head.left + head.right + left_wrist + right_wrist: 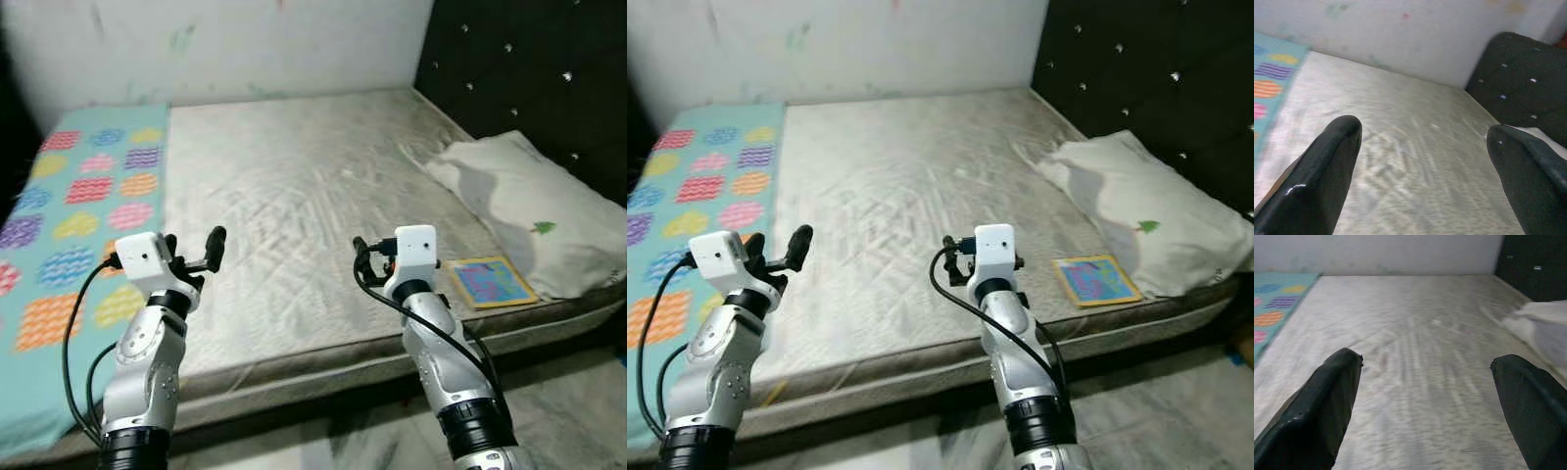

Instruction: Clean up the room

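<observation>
Head views: book [487,281] flat on the bed [294,215] near its front edge, just beside the pillow [529,206]; right gripper [364,259] nearer, book to its right. Left gripper [201,253] well apart.
Wrist views: both jaws spread open, empty, over the bed.

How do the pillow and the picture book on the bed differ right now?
The pillow is white, soft and rumpled, lying against the dark headboard; the picture book is flat, brightly coloured with a yellow border, and far smaller, near the mattress front edge. Both lie on the robot's right side of the bed, side by side.
</observation>
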